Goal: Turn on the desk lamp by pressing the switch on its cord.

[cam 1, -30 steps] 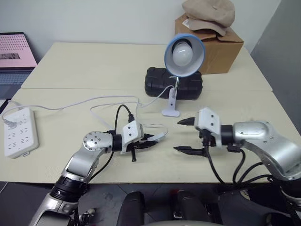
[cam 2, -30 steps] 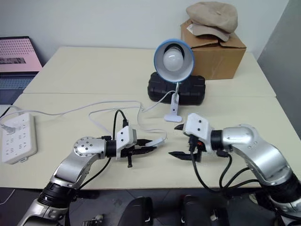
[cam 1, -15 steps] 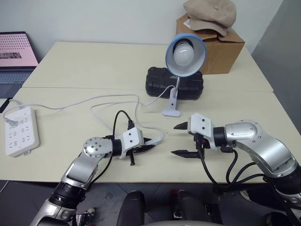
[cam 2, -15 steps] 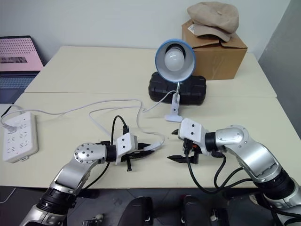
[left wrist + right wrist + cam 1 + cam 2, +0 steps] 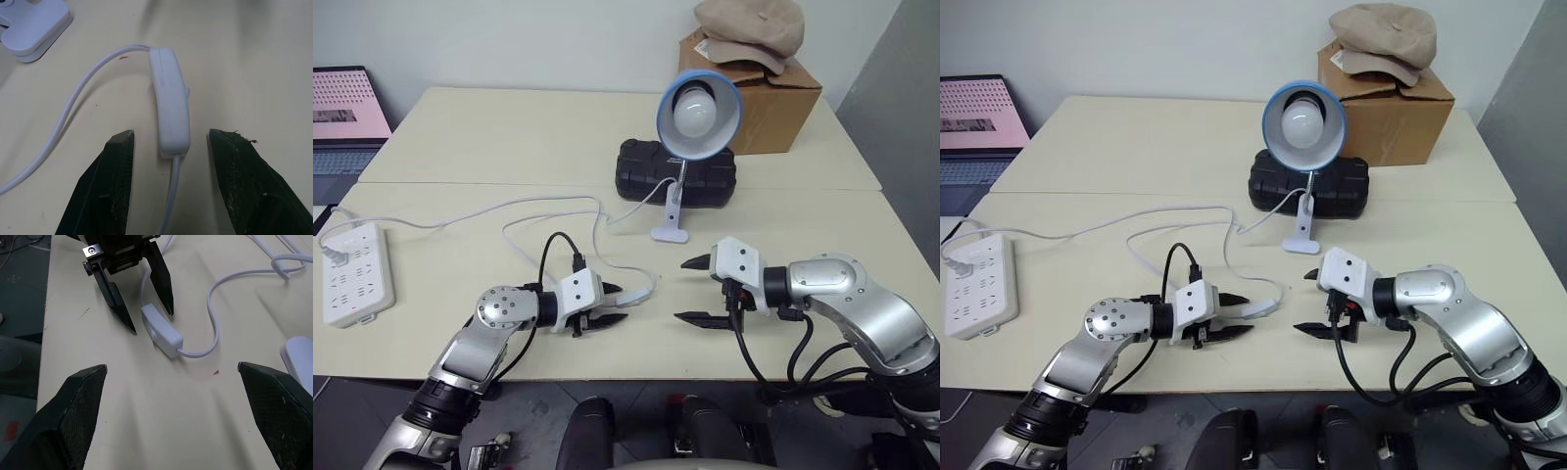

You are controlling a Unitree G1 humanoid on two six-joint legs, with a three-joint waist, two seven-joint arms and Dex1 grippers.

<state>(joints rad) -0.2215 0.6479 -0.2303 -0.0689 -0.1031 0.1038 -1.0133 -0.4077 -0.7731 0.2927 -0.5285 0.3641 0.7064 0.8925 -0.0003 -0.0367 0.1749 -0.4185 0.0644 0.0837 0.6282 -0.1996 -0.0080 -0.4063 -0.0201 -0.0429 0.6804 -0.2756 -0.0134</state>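
Observation:
The desk lamp (image 5: 697, 103), with a blue shade and a white bulb, stands clipped on its white base (image 5: 669, 233) at mid-table. Its white cord (image 5: 548, 208) loops across the table towards me. The switch (image 5: 169, 103) lies flat on the tabletop. My left gripper (image 5: 619, 305) is open, one black finger on each side of the switch's near end and neither touching it. My right gripper (image 5: 681, 290) hovers just right of the switch, wide open and holding nothing. The right wrist view looks at the switch (image 5: 162, 330) and the left gripper (image 5: 152, 321) head-on.
A white power strip (image 5: 354, 272) lies at the table's left edge. A black case (image 5: 677, 171) sits behind the lamp. At the back right a cardboard box (image 5: 764, 93) carries a beige cap (image 5: 749, 29). A laptop (image 5: 342, 108) stands at far left.
My left gripper has gone from shut on the switch to open, leaving the switch on the table, and the hand has sunk slightly. The right gripper has stayed open.

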